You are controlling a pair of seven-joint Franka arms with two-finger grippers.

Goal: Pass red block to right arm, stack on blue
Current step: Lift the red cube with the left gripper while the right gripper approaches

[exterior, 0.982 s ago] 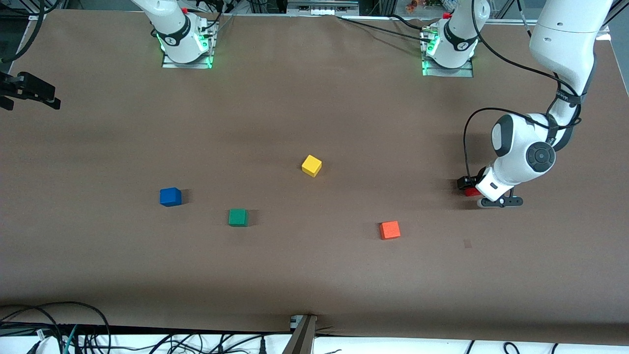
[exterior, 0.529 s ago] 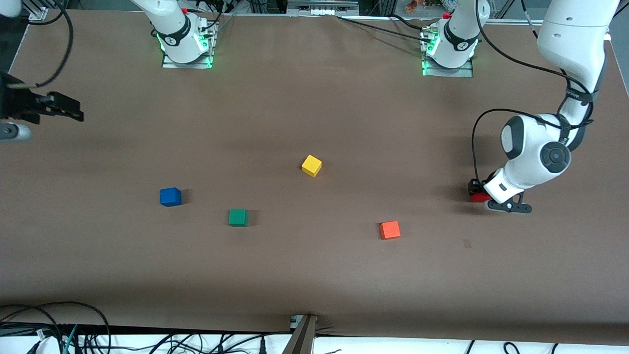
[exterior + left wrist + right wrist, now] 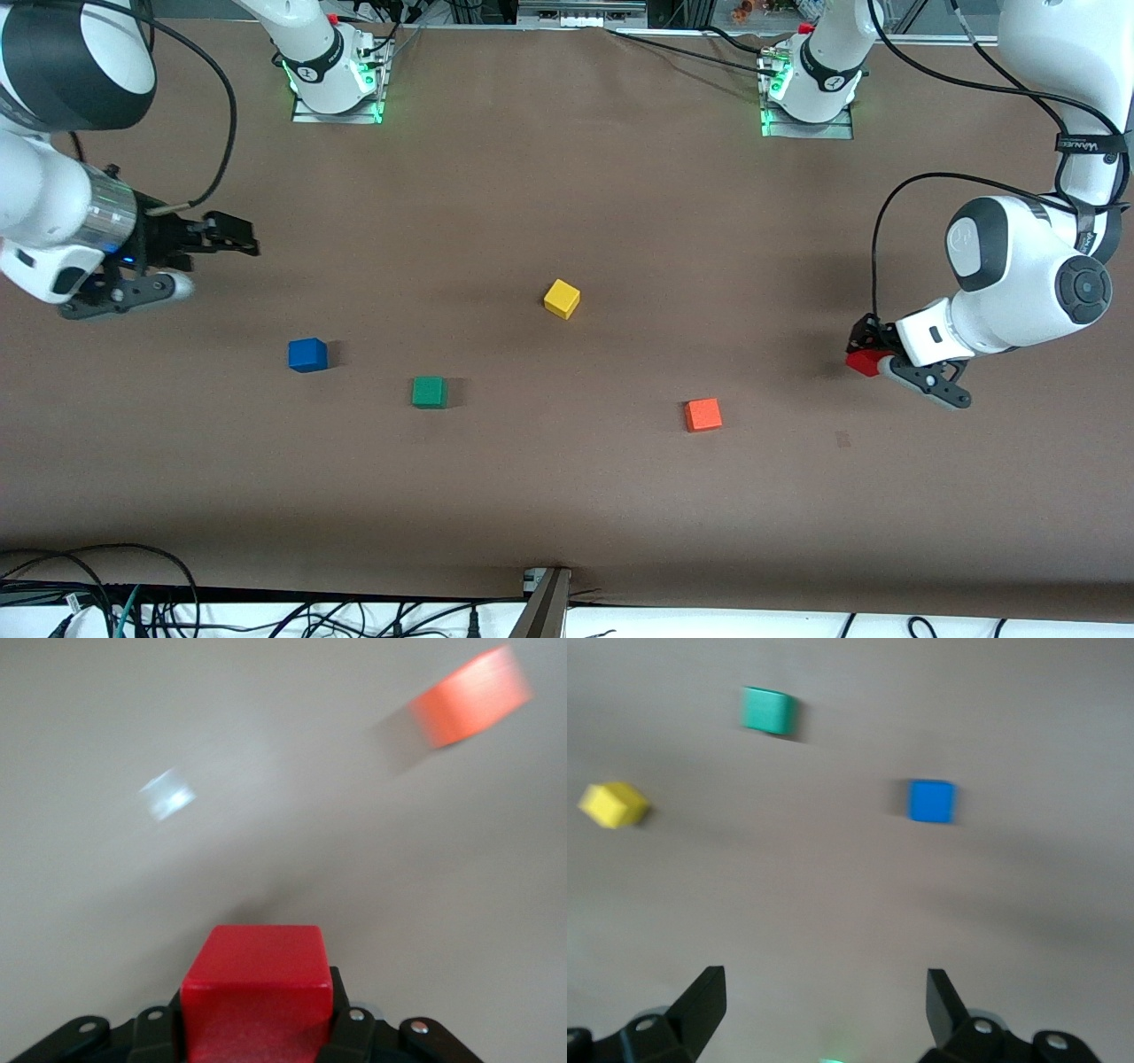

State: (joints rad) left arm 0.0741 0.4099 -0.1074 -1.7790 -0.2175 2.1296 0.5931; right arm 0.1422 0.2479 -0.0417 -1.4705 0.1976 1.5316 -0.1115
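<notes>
My left gripper (image 3: 864, 354) is shut on the red block (image 3: 861, 363), held well above the table at the left arm's end; the block fills the space between its jaws in the left wrist view (image 3: 257, 988). The blue cube (image 3: 306, 354) sits on the table toward the right arm's end, and it also shows in the right wrist view (image 3: 932, 801). My right gripper (image 3: 237, 237) is open and empty, up in the air over the table at the right arm's end; in the right wrist view (image 3: 824, 992) its jaws stand wide apart.
A green cube (image 3: 429, 391) lies beside the blue one, a yellow cube (image 3: 562, 298) near the table's middle, and an orange-red cube (image 3: 702, 414) nearer the front camera than the red block. Cables run along the table's front edge.
My right arm has swung in from the table's edge toward the middle. My left gripper has lifted the red block well up and turned, its arm drawing toward its end of the table.
</notes>
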